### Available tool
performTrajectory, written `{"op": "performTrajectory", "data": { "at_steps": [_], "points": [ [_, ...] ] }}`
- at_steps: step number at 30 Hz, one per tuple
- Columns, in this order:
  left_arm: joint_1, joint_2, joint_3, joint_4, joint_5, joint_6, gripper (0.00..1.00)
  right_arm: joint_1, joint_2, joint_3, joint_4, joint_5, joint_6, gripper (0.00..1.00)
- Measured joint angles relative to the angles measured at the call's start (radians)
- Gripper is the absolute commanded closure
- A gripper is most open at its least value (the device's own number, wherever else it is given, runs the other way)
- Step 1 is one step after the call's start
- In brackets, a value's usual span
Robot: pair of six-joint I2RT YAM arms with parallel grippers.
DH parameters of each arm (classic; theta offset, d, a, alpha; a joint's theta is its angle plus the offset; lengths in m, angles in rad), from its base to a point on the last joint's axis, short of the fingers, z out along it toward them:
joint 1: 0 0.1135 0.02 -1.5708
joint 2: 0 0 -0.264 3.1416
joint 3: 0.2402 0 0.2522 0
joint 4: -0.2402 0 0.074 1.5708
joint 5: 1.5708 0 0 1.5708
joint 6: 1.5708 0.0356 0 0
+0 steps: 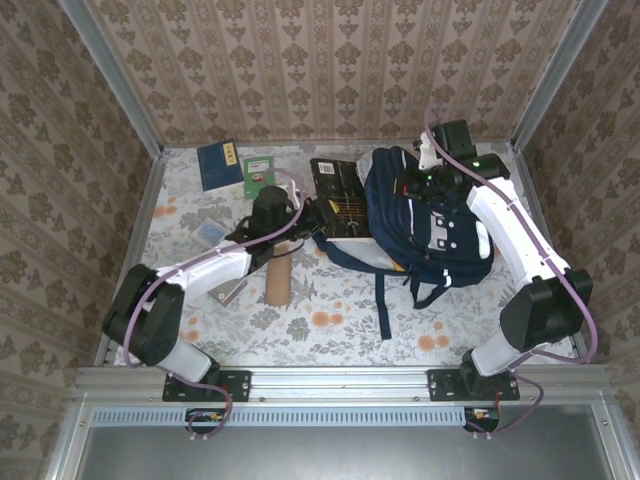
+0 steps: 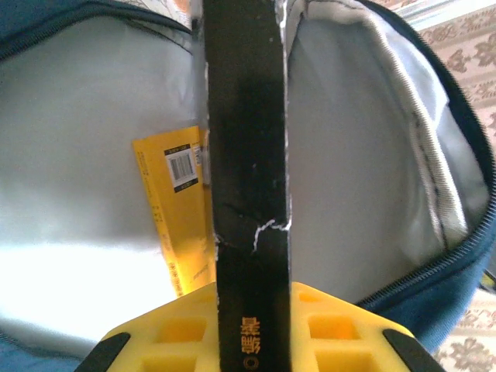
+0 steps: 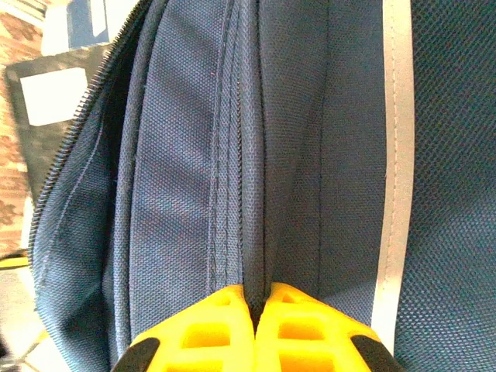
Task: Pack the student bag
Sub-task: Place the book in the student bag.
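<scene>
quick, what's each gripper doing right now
left gripper: shut on a black book, which points into the open bag
right gripper: shut on a fold of the bag's blue fabric

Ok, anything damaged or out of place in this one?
The black book held by the left tool has a jagged white crack across its narrow edge, like a torn or creased cover. Nothing spilled around the student bag.
</scene>
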Motion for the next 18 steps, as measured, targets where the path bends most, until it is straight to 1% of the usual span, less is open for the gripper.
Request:
{"op": "performTrajectory", "data": {
  "at_steps": [2,6,9,14,18],
  "points": [
    [-0.029,0.062,0.0,0.063,-0.032,-0.038,1.0,-0.004,-0.001,-0.016,0.025,-0.02,0.025,1.0],
    [-0.092,0.183,0.0,0.13,-0.085,-0.097,1.0,-0.006,-0.001,-0.027,0.046,-0.037,0.06,1.0],
    [-0.123,0.256,0.003,0.203,-0.116,-0.138,1.0,-0.009,-0.002,-0.027,0.058,-0.041,0.078,1.0],
    [-0.154,0.336,0.025,0.261,-0.127,-0.193,1.0,-0.014,-0.002,-0.027,0.064,-0.048,0.099,1.0],
    [-0.162,0.344,0.044,0.285,-0.129,-0.212,1.0,-0.016,-0.002,-0.028,0.065,-0.048,0.102,1.0]
  ]
}}
